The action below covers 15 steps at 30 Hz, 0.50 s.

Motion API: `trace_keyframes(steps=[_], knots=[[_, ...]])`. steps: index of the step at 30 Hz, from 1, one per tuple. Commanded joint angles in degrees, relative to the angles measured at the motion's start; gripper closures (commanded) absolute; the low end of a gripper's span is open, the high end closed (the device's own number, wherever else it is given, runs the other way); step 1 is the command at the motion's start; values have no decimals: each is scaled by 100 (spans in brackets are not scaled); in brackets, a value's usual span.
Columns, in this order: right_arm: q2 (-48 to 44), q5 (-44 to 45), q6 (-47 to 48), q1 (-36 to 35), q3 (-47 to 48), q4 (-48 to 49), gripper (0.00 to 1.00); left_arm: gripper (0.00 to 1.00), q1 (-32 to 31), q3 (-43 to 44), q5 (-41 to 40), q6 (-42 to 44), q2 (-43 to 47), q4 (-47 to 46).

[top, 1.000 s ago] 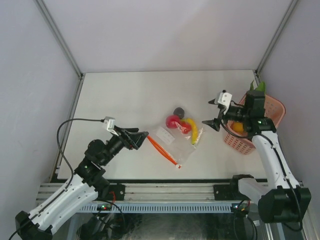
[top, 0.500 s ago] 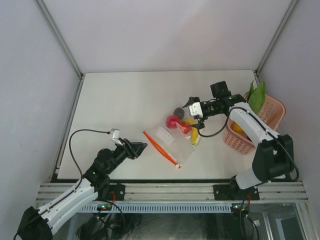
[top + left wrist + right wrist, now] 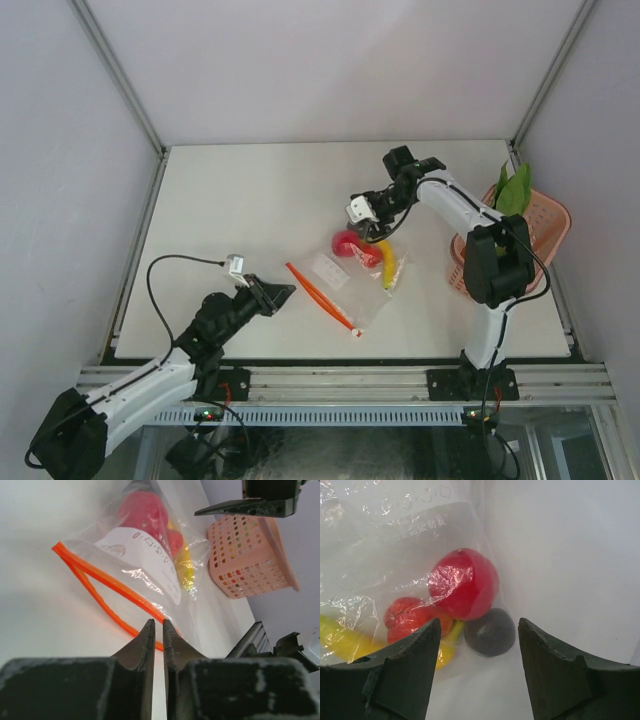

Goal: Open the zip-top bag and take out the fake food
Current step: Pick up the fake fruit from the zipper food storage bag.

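Clear plastic zip-top bag sits just ahead of your left gripper, whose jaws are nearly closed on nothing. Its zipper strip is parted. Your right gripper is wide, with the dark ball below between its jaws, possibly outside the bag. Removal step: lower, then close on 1 piece.

We see a clear, crinkly bag lying flat near the middle, white label up. Its orange zipper strip runs along the near-left edge, its two halves parted. At the bag's far-right end sit a red fruit, a smaller red one and a yellow banana. A dark ball touches the red fruit; we cannot tell whether it is inside. A leafy green piece stands far right, well apart.
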<state>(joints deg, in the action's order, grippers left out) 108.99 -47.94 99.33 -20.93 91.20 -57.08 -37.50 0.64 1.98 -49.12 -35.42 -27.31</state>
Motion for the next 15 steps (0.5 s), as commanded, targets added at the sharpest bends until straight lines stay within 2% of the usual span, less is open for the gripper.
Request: trace_keyframes(steps=[1,5,10,15], knots=[[174,354,164,-139,360,-252,38,89,-37,-126,180,-49,-469,-364],[385,547,245,-171,435,-286,40,95,-77,69,231,20,-1025,-319],[548,615,303,-182,381,-239,41,96,-154,398,330,175,-1813,-365],[711,714,342,-282,412,-251,43,96,-233,639,484,234,-2646,-1113]])
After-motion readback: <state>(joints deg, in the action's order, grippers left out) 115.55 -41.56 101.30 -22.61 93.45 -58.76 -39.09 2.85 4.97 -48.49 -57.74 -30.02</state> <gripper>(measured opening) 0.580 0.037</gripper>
